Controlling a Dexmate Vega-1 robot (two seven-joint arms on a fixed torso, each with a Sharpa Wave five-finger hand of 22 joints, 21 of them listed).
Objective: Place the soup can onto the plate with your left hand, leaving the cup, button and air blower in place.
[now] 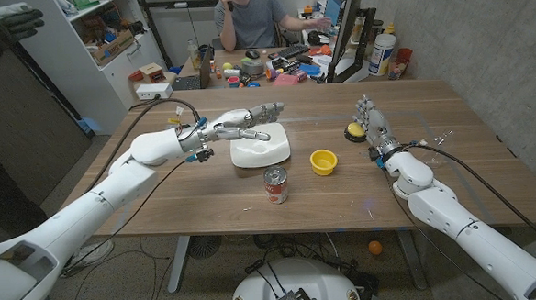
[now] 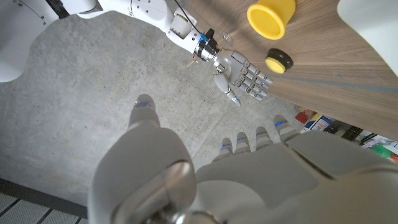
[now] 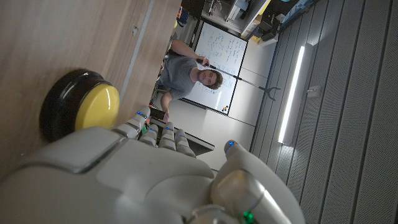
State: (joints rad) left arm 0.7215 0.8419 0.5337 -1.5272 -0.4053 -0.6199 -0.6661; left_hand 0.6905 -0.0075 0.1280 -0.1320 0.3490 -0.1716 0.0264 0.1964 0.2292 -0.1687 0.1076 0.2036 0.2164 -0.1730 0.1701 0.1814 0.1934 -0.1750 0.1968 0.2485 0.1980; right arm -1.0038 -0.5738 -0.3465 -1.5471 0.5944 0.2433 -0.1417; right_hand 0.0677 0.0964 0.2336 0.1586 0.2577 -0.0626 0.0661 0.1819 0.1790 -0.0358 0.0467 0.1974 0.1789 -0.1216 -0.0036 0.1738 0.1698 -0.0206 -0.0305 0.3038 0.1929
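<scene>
The can (image 1: 276,184) stands upright on the counter (image 1: 452,159), just in front of the plate (image 1: 260,147) and beside the cup (image 1: 323,162). The left hand (image 1: 239,124) hovers over the plate's far edge, fingers (image 1: 268,108) stretched out, holding nothing. The can looks rigid, fairly heavy and smooth, so a firm wrap around its middle seems best.

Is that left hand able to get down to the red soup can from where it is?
Probably yes: the left hand hovers open above the white plate, and the red soup can stands upright just in front of it, with nothing between.

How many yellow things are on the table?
2: the yellow cup right of the soup can, and the yellow button beside the right hand. No others visible.
</scene>
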